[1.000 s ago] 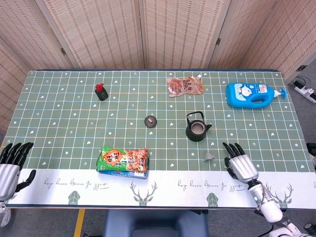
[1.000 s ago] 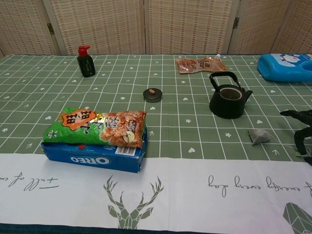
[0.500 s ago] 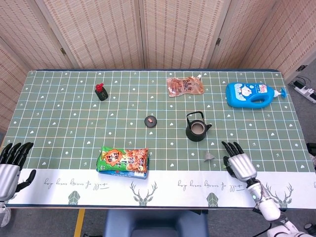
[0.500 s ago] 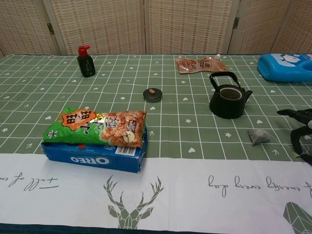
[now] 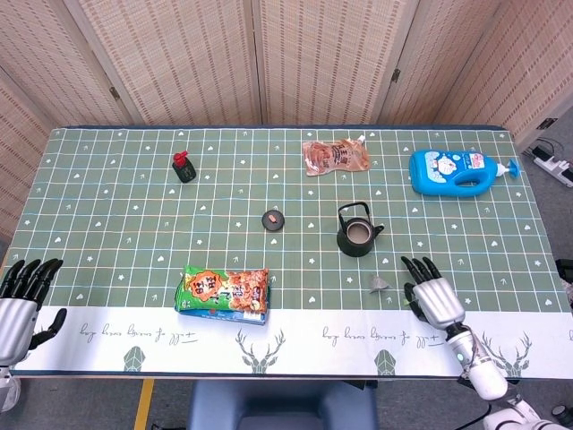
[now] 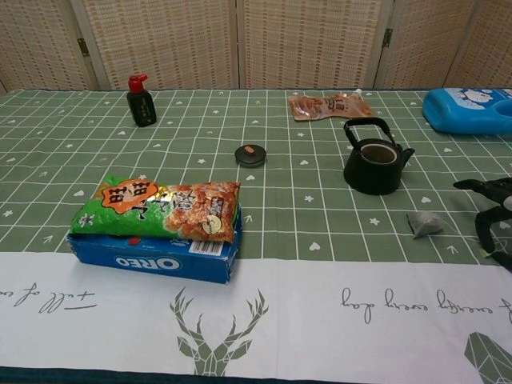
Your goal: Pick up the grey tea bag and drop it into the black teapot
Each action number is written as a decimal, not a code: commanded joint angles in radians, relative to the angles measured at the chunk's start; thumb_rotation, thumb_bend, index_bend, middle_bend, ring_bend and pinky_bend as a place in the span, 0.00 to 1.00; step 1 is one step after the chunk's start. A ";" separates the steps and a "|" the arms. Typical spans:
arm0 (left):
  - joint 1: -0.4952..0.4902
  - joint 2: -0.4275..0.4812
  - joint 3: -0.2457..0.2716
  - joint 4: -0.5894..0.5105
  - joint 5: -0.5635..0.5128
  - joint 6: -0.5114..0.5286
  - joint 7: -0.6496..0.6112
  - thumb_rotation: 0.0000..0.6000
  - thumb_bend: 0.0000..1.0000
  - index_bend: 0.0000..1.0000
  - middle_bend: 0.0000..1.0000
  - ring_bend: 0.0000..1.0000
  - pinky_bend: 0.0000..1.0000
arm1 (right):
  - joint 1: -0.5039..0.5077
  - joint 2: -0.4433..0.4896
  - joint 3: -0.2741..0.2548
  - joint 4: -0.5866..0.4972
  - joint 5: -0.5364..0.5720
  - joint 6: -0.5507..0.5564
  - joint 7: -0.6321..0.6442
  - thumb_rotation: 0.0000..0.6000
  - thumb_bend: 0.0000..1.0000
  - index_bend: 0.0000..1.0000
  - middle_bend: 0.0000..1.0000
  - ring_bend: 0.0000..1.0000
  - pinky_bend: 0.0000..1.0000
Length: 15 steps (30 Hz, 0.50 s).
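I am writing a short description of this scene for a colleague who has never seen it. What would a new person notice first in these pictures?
Probably the bright snack bag on a blue Oreo box near the table's front edge, and the big blue bottle lying at the far right. Next comes the black teapot, lid off, right of centre, with the small grey tea bag on the cloth in front of it. The right hand, fingers spread, rests just right of that bag.

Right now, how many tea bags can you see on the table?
1: the grey tea bag lies on the green cloth, front-right of the black teapot, just left of the right hand. None other shows.
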 commanded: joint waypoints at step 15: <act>0.001 -0.002 0.001 0.009 0.012 0.014 -0.016 1.00 0.39 0.02 0.07 0.04 0.00 | 0.001 0.016 0.009 -0.030 0.011 0.010 -0.008 1.00 0.45 0.70 0.07 0.06 0.00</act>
